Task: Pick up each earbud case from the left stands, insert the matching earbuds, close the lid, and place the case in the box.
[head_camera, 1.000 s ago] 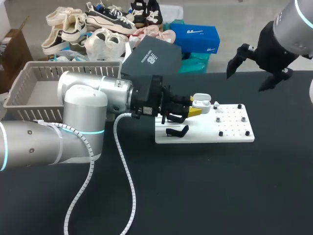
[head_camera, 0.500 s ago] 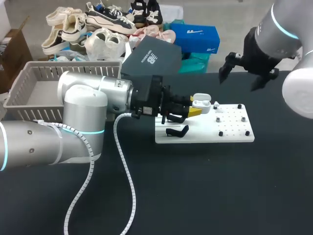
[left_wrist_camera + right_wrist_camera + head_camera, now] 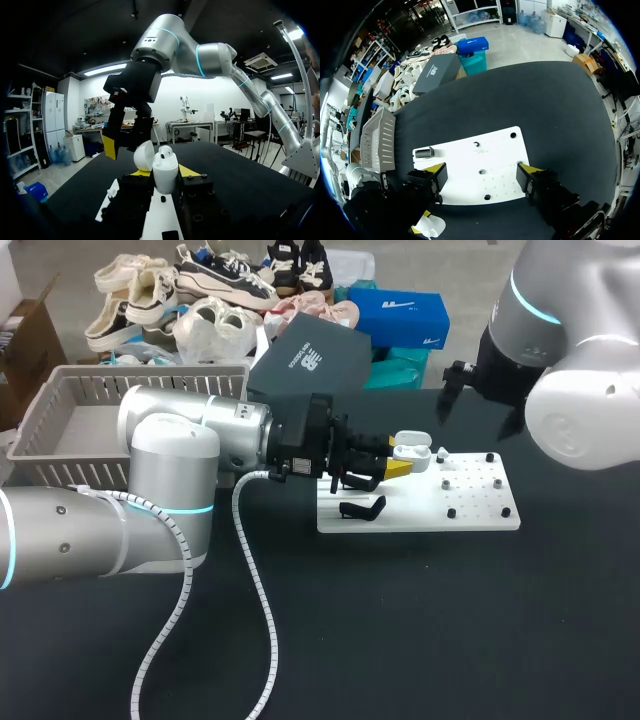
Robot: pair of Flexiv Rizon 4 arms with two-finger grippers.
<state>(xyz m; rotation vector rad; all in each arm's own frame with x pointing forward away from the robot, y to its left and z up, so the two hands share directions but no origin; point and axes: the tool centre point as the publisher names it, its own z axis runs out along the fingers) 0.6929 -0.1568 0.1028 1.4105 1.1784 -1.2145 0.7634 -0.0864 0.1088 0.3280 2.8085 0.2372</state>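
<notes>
My left gripper (image 3: 397, 469) is shut on a white earbud case (image 3: 411, 451), held just above the left part of the white board (image 3: 480, 515). In the left wrist view the case (image 3: 165, 171) stands upright between the yellow tips with its lid (image 3: 144, 155) open. My right gripper (image 3: 472, 420) hangs open above the board's far edge. In the right wrist view its fingers (image 3: 435, 172) straddle the board (image 3: 470, 172) from above, nothing between them. A small white earbud (image 3: 443, 454) lies on the board beside the case.
A black stand (image 3: 362, 508) sits on the board's left end, and black pegs (image 3: 451, 512) dot its right half. A grey slatted basket (image 3: 60, 400) stands at the table's far left. A dark box (image 3: 310, 360) lies behind the board.
My right arm has swung left and down to hang over the board's far edge, its fingers a little narrower. The left arm and the case have not moved.
</notes>
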